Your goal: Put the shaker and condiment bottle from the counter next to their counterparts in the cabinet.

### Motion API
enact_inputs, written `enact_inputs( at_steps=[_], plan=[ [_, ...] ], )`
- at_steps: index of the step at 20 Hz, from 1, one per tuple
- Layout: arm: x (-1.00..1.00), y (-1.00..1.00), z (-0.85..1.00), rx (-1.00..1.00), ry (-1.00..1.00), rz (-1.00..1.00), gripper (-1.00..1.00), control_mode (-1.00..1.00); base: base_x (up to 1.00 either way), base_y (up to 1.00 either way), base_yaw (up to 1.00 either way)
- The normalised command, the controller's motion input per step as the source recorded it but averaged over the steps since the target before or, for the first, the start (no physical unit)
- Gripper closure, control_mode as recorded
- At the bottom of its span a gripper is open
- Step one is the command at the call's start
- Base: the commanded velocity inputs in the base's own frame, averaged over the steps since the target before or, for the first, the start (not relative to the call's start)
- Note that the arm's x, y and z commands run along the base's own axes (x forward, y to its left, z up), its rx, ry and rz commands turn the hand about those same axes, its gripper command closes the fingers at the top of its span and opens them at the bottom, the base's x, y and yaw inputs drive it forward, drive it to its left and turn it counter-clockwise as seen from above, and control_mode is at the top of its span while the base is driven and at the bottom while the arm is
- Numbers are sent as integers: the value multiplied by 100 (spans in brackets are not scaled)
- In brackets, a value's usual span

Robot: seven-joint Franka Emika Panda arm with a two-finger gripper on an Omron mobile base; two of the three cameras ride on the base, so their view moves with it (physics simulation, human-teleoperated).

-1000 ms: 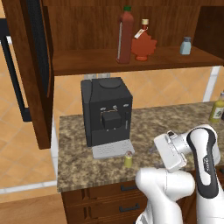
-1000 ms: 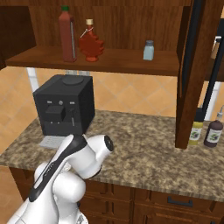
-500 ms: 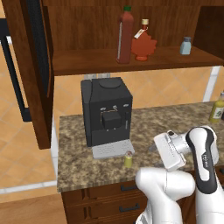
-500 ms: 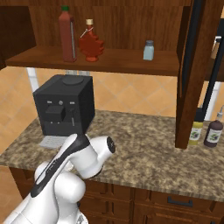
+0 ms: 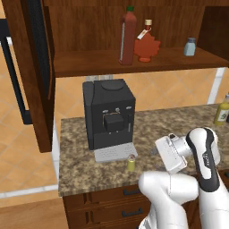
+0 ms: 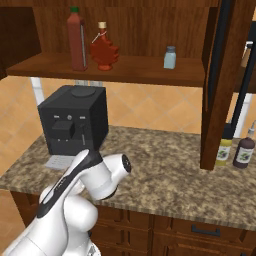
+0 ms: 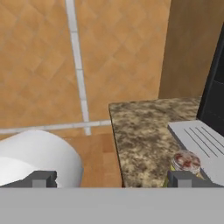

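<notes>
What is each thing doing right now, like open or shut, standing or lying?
Cabinet: door open.
Red bottle: upright on shelf, capped.
Shaker: upright on counter.
Blue shaker: upright on shelf.
End effector: open, holding nothing.
Drawers: shut.

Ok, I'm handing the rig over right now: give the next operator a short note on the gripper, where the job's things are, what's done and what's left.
Gripper: open, empty, low by the counter's front edge.
Shaker: on the counter in front of the coffee machine, just off its drip tray; in the hand view it sits by one fingertip, not between the fingers.
Condiment bottle: already on the cabinet shelf beside the maple-leaf bottle. Done.
Pale blue shaker: further along the shelf.
Left: grasp the shaker and set it next to the pale blue shaker.
</notes>
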Motion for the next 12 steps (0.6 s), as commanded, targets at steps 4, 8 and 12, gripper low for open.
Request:
enact_inputs(
  at_steps=[4,8,12],
  plan=[
    [25,29,-47,0,0,0,-100,-100,0,0,0],
    [13,19,-51,0,-10,-2,-100,-100,0,0,0],
    [16,24,-62,0,-15,-8,-100,-100,0,0,0]
  ],
)
